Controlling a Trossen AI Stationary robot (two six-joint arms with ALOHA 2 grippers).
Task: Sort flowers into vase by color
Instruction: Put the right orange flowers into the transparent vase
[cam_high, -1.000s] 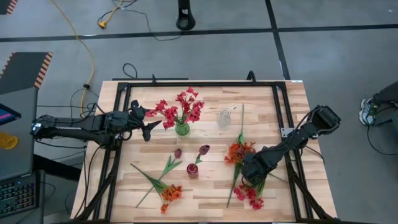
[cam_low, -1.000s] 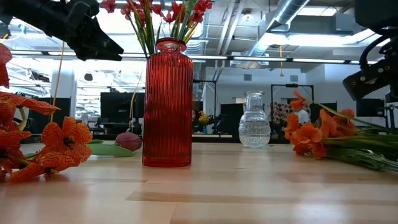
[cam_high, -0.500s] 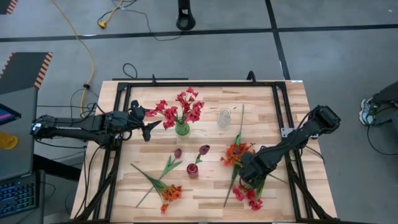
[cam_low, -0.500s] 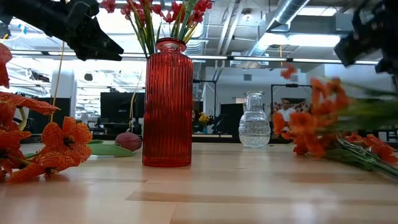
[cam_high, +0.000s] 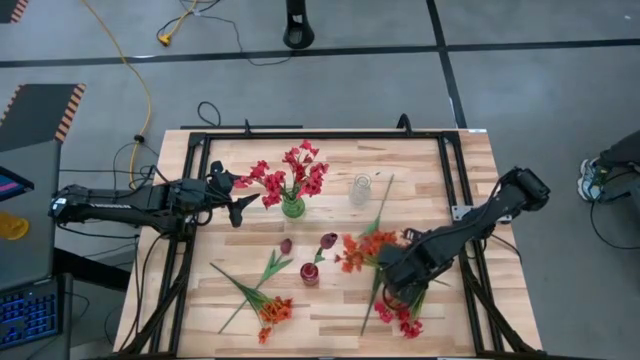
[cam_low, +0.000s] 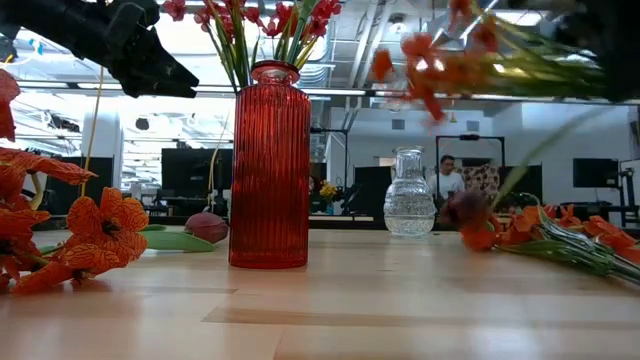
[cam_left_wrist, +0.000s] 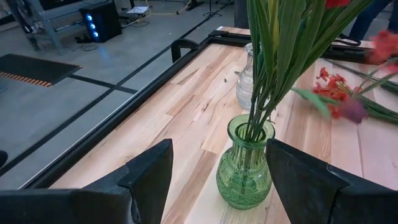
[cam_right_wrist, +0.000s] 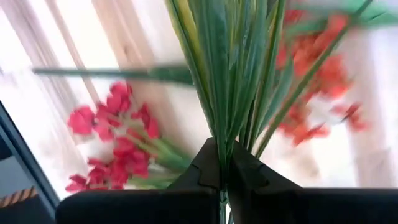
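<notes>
My right gripper (cam_high: 397, 270) is shut on a bunch of orange flowers (cam_high: 362, 248), which shows high up in the low view (cam_low: 437, 58). My left gripper (cam_high: 240, 208) hovers open beside the green vase (cam_high: 292, 207); its fingers point toward the vase (cam_left_wrist: 245, 168) without touching it. That vase holds pinkish-red flowers (cam_high: 290, 172). The red vase (cam_high: 310, 273) stands near the table's middle and the clear vase (cam_high: 360, 190) farther back. One maroon bud lies beside the red vase and another stands in it. Another orange bunch (cam_high: 272, 310) and a pinkish-red bunch (cam_high: 400, 316) lie on the table. My right gripper pinches several green stalks of the orange bunch (cam_right_wrist: 225, 152) between its two fingers (cam_right_wrist: 205, 171), well below the blooms. The stalks fan out ahead of the fingers toward the blurred orange blooms (cam_right_wrist: 311, 93). The bunch is lifted clear of the table.
A black frame (cam_high: 320, 135) runs around the wooden tabletop. The near-left orange blooms (cam_low: 95, 235) fill the low view's left side. The pinkish-red bunch (cam_right_wrist: 115, 140) lies just under my right gripper. Bare wood (cam_high: 330, 320) shows along the near edge, between the two lying bunches.
My right gripper has raised the orange bunch off the table and carried it a little toward the table's left, nearer the red vase. The blooms have gone from table height to the top of the low view. They have swung leftward.
</notes>
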